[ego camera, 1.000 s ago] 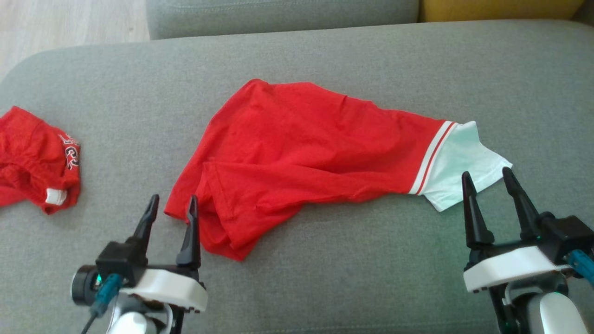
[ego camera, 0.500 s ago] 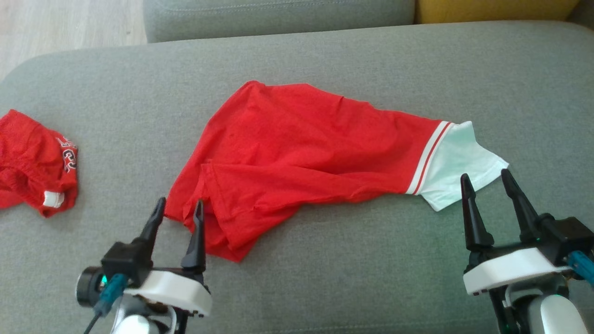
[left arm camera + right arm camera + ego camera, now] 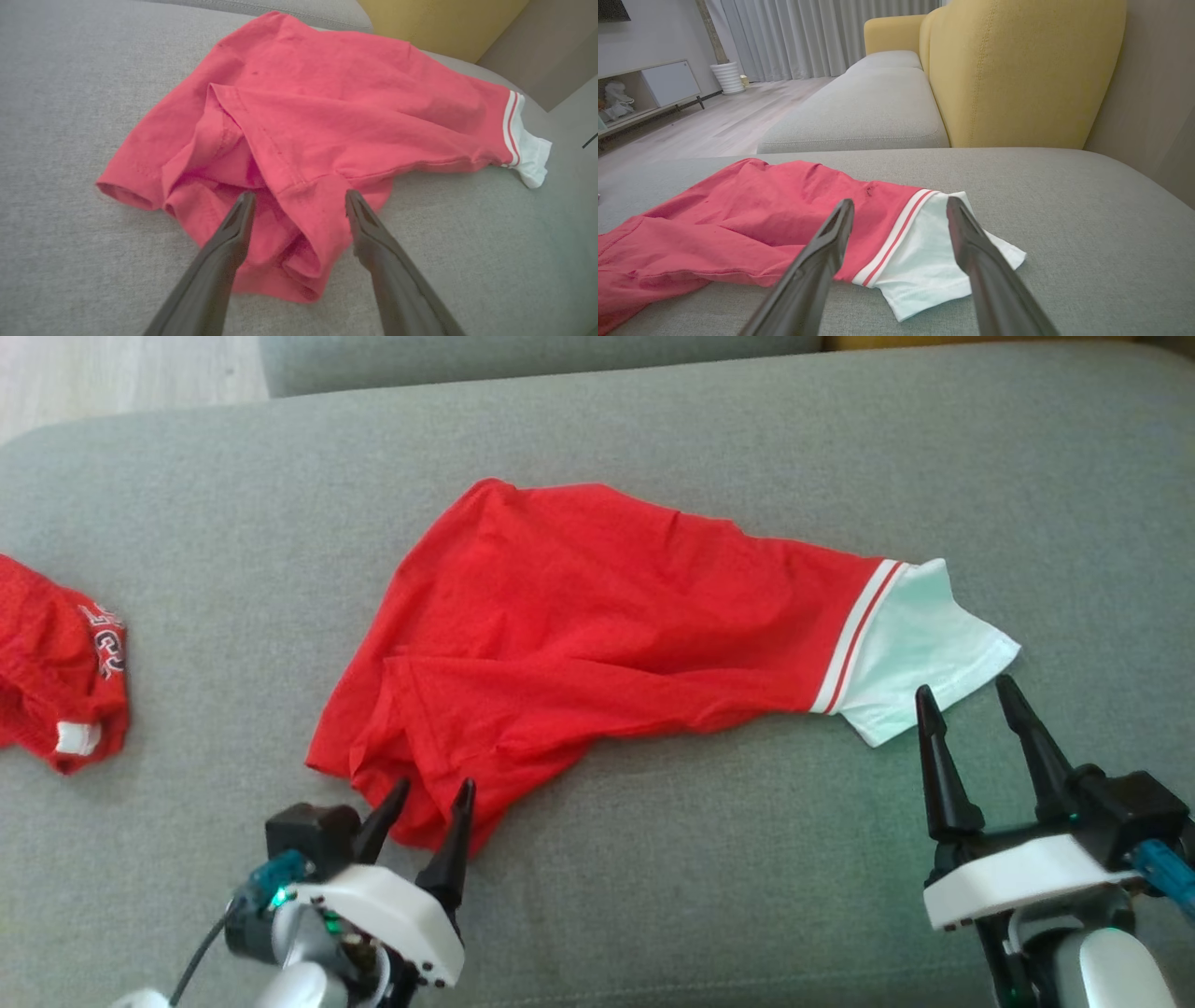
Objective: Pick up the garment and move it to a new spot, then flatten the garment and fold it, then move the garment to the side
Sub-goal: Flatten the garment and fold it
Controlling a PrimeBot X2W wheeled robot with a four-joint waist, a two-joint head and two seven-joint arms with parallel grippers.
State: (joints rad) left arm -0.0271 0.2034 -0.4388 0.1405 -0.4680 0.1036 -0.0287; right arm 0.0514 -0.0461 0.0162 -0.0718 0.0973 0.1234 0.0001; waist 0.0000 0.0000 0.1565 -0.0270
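Head view first: the garment [image 3: 607, 635] lies out in the middle of the grey sofa cushion [image 3: 653, 915], red, rumpled, with a flap doubled over along its near side. Its long axis runs across the picture. The bunched red hem [image 3: 411, 803] sits at the robot's left and nearer the robot, and the white end [image 3: 920, 653] with its striped band points off to the right. The left gripper [image 3: 434, 784] is right at that near-left hem, fingers [image 3: 451, 845] spread apart, nothing pinched. The right gripper [image 3: 963, 686] hovers just short of the white end, fingers wide too, and empty. Away at the far left lies a second red piece [image 3: 56, 681], well apart from the action.

Left wrist view now: the spread fingers straddle the folded lump of hem, their tips over the cloth. Whether they press on it, I cannot tell. The garment stretches away up and to the right here.

Right wrist view: open fingers flank the white end, which lies flat on the cushion, the red body trailing off to the left. A yellow backrest [image 3: 1017, 70] stands behind.

So where are we? By my reading, early. The cloth is neither flat nor folded, and neither gripper has hold of it. Both look lined up to take an end each, so the flattening, the fold and the shift to the side all seem to be ahead.
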